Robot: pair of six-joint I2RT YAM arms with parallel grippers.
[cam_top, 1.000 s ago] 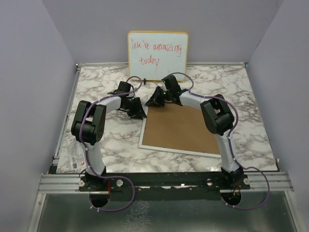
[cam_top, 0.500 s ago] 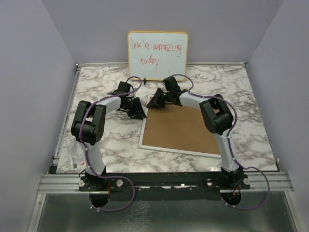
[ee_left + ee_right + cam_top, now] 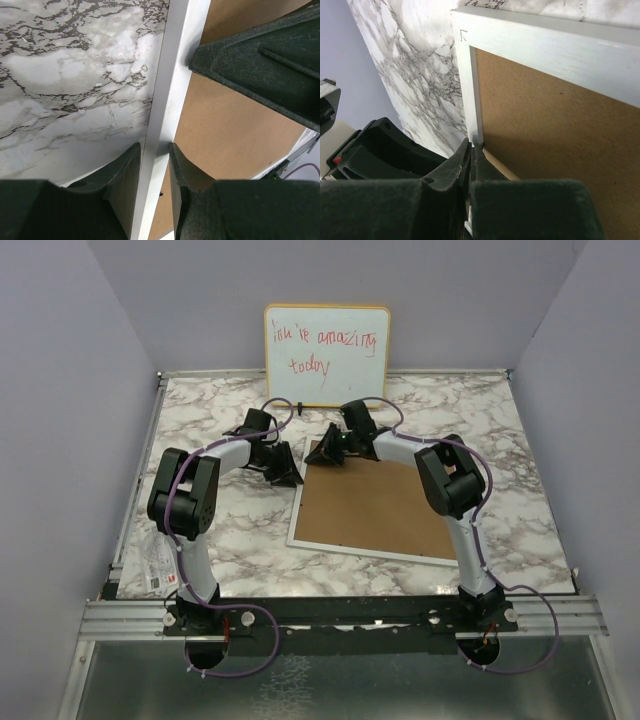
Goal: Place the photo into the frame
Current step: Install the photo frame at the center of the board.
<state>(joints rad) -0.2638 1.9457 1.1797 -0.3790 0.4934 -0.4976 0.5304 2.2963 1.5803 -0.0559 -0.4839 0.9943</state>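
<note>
The frame (image 3: 296, 515) lies face down on the marble table, thin white rim around a brown backing board (image 3: 375, 505). The photo is not in view. My left gripper (image 3: 290, 477) sits about midway along the frame's left rim. In the left wrist view its fingers (image 3: 127, 170) press the white rim (image 3: 175, 75) from both sides, so my left gripper (image 3: 155, 147) is shut on it. My right gripper (image 3: 318, 453) is low over the frame's far left corner. In the right wrist view my right gripper (image 3: 471, 145) is shut at the rim's (image 3: 469, 95) inner edge; whether it pinches anything thin I cannot tell.
A wood-edged whiteboard (image 3: 326, 355) with red handwriting leans on the back wall behind both grippers. A clear plastic bag (image 3: 155, 565) lies at the table's near left edge. Grey walls close in the left, right and back sides.
My right gripper's jaws have closed and it has settled slightly lower at the frame's corner. My left gripper stays on the rim, tightening a little.
</note>
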